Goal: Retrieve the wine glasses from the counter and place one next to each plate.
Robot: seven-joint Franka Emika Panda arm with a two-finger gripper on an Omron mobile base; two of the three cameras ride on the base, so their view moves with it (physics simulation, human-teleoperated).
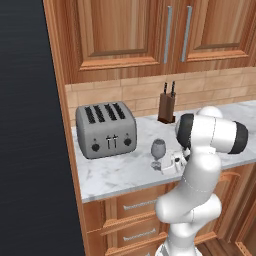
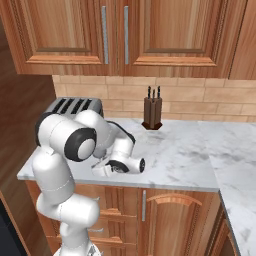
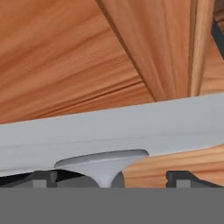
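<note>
Wine glass upright on marble table, right of toaster. End effector spread wide, level with stem, touching nothing. Glass likely light, fragile, slippery, top-heavy: grip stem gently, keep vertical.

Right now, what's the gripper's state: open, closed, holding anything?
Gripper: open, holding nothing; its two fingertips stand wide on either side of the wine glass at the stem, not yet closed on it.
</note>
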